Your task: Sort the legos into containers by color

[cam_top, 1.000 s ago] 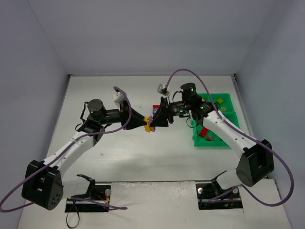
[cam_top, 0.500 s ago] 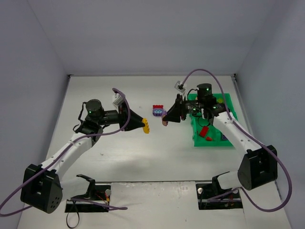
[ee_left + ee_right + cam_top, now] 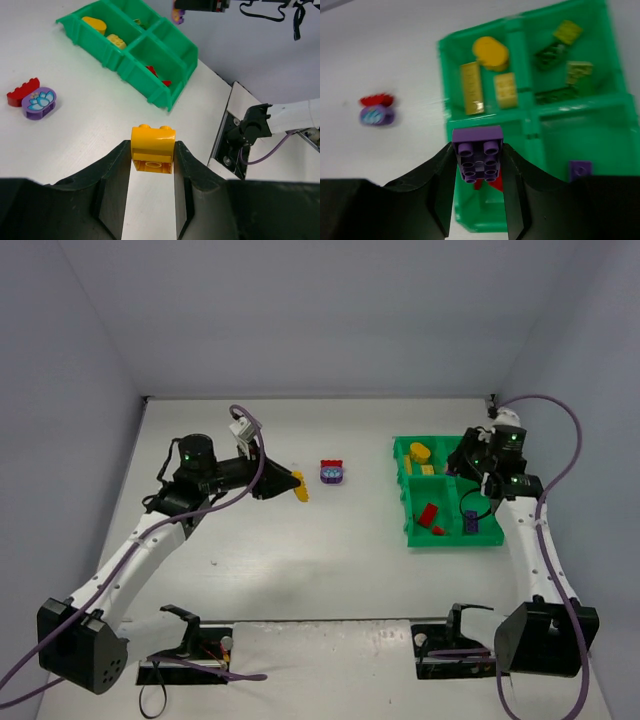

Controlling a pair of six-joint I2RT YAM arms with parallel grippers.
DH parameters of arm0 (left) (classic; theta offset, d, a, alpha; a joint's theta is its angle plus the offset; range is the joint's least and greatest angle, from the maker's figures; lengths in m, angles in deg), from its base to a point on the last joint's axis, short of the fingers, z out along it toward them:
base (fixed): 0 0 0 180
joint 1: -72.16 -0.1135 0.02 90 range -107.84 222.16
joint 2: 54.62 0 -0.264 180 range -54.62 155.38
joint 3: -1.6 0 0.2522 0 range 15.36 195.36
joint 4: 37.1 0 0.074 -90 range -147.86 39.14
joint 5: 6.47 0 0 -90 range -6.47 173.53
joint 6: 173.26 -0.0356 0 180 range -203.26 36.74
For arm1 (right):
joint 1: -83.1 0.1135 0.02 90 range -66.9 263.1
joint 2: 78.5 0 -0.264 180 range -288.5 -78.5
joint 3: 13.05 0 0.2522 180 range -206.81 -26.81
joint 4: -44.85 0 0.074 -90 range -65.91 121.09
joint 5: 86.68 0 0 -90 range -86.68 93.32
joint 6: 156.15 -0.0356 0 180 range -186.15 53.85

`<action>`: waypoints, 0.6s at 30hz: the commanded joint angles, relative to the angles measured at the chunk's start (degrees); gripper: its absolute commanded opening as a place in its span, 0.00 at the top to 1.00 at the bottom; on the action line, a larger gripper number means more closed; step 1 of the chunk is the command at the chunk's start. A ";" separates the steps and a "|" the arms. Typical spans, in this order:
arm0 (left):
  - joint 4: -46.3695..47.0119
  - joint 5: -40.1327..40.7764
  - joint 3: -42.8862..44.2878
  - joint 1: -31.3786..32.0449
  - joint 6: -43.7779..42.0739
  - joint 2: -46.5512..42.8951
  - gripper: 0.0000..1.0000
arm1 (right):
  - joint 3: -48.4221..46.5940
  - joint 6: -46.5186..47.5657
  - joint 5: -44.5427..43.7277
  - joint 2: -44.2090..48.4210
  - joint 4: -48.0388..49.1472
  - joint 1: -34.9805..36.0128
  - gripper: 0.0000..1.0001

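Your left gripper (image 3: 153,150) pinches a yellow brick (image 3: 153,142) above the middle of the table (image 3: 300,560), and your right gripper (image 3: 479,156) clamps a purple brick (image 3: 477,136) over the green tray (image 3: 452,542) by the right edge; both are probably light, rigid and slick, so grip flat sides squarely.

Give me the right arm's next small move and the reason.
Probably shift the right end effector sideways until its purple brick hangs over the compartment holding the other purple piece, then release. From the wrist view, it looks nearer the red bricks.
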 commanded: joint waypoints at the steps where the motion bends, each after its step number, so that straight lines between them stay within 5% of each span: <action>1: -3.51 5.94 3.70 1.78 0.81 -2.08 1.00 | -0.12 -6.51 -17.29 -0.20 -2.70 -4.00 1.00; 8: -4.31 9.03 3.44 2.76 3.71 -2.35 1.00 | 0.15 -10.90 -19.69 -6.17 -2.35 -8.48 1.00; 14: -4.05 11.13 1.85 3.64 5.38 -2.61 1.00 | -0.29 -11.61 -19.77 -9.96 -2.44 -10.51 0.84; 18: -3.52 12.01 0.89 3.72 6.88 -2.53 1.00 | 0.67 -11.96 -19.33 -10.58 -2.70 -10.60 0.57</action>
